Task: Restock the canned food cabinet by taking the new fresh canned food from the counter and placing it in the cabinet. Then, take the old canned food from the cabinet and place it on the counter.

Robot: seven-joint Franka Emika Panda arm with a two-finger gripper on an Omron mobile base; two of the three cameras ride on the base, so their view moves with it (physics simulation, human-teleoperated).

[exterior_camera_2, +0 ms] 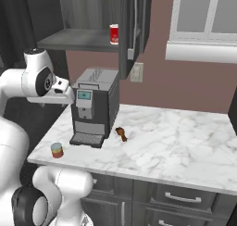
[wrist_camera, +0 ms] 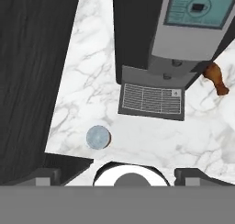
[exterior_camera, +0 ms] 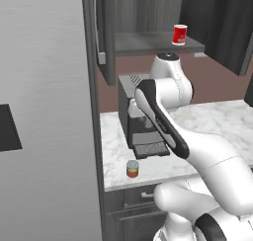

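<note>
item: new fresh canned food, yellow-and-red label, pale lid. we find it upright on the counter, near the front left corner, just in front of and left of the coffee machine drip tray. nothing touches it.

item: old canned food, bright red, upright on the shelf of the cabinet, near the shelf's front edge, doors open.

item: gripper. we see it high above the counter, looking straight down, fingers spread wide, nothing between them.

item: brown drumstick-like object, on the counter right of the machine; not ours to move.

step in hand, as we judge it: the first, reaching for the fresh can. next move calls for shifting sideways until the lid sits between the fingers, then descending clear of the drip tray.
</note>
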